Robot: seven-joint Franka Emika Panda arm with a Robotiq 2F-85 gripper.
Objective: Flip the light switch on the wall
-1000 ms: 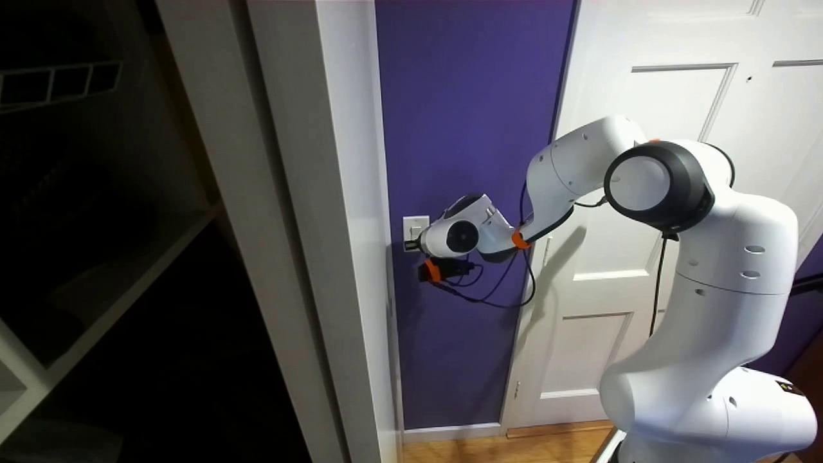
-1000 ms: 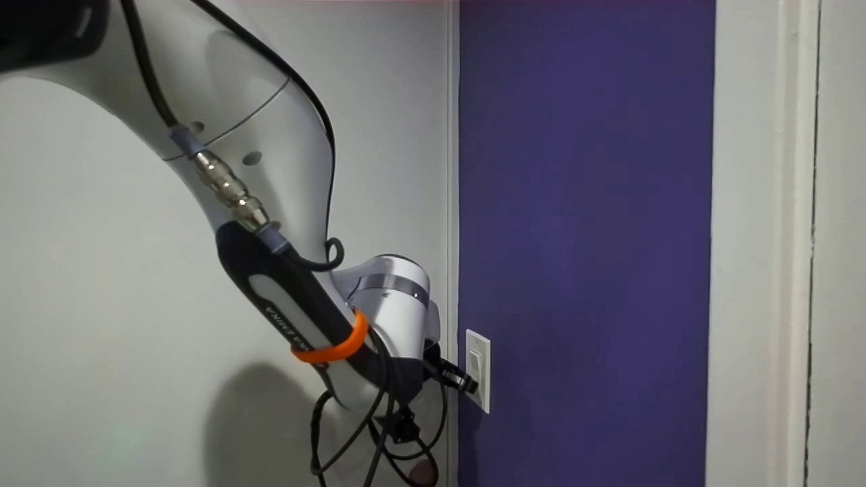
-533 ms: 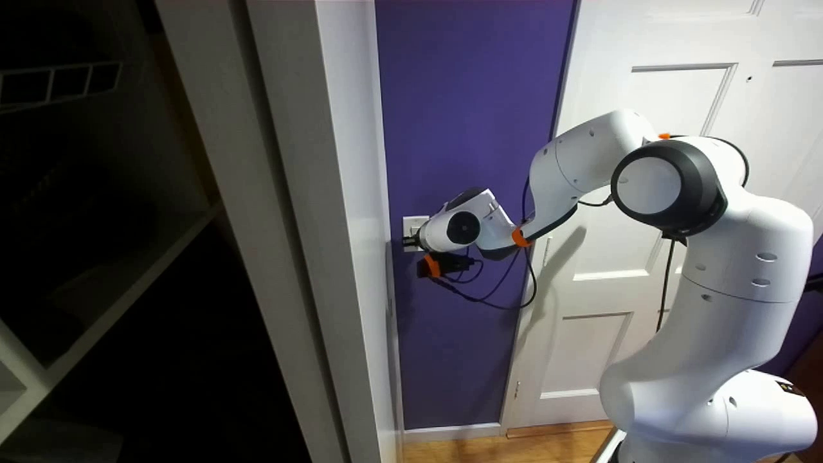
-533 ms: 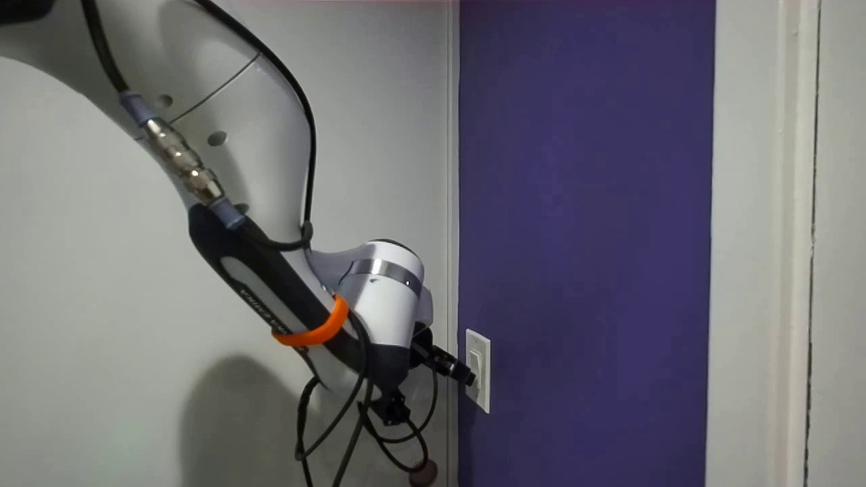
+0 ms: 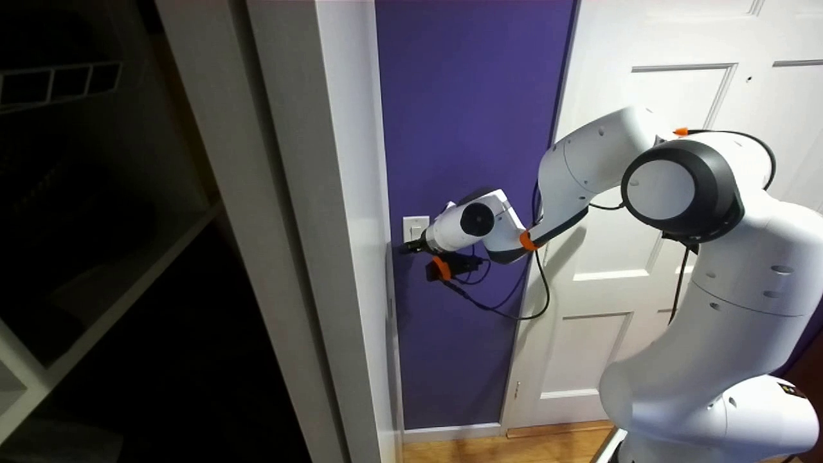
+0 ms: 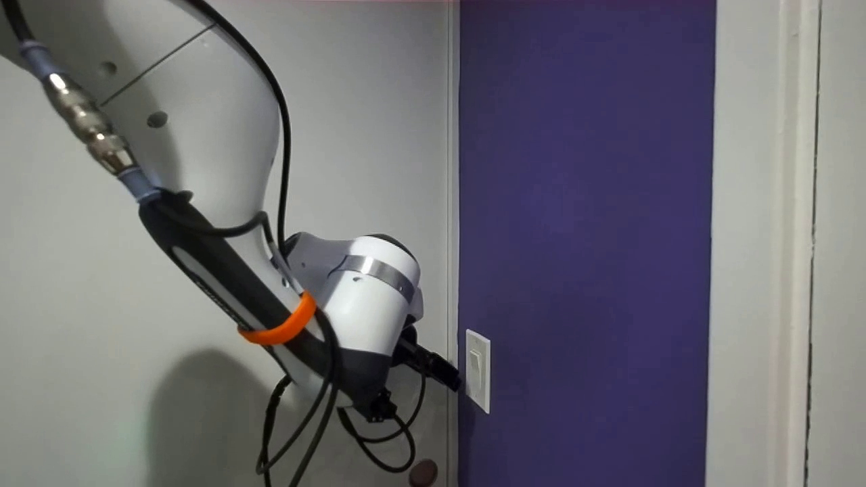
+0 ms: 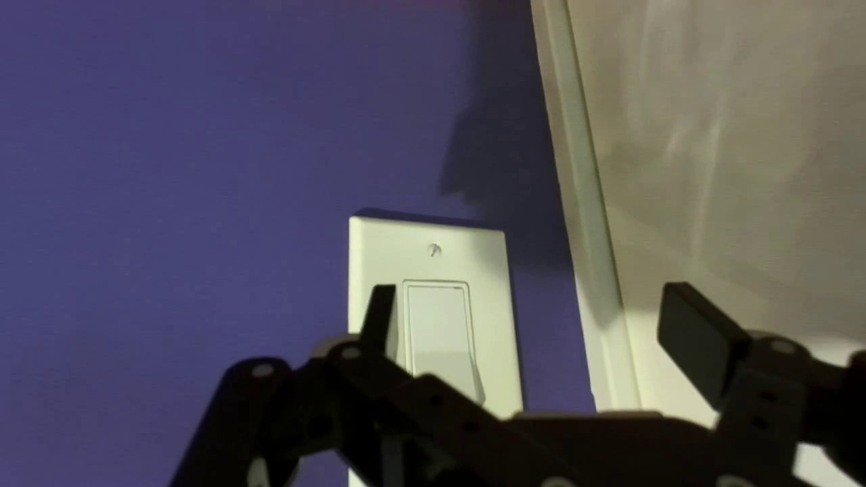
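Deep purple wall (image 6: 588, 176), white robot arm (image 5: 726, 302), gripper (image 7: 531, 325) spread wide just off a light switch (image 6: 477, 372)

A white paneled door (image 5: 604, 360) stands well to one side of the gripper, behind the arm. The purple wall rises directly ahead of the gripper, tall and narrow. On the gripper's other side, a white upright surface (image 6: 379, 149) meets that wall in a nearby corner. The arm extends back from the gripper in a high bend. Black cables (image 6: 333, 358) hang in loops below and behind the gripper, and an orange band (image 6: 284, 331) circles the arm farther back. In the wrist view the gripper's two dark fingers (image 7: 697, 338) stand far apart. The light switch, a white plate mounted upright on the purple wall, is just ahead of them; in an exterior view a narrow gap shows between plate and fingertips. One finger covers part of the plate in the wrist view. A rocker (image 7: 440, 331) fills the plate's middle, with a tiny screw (image 7: 434, 250) near one end.
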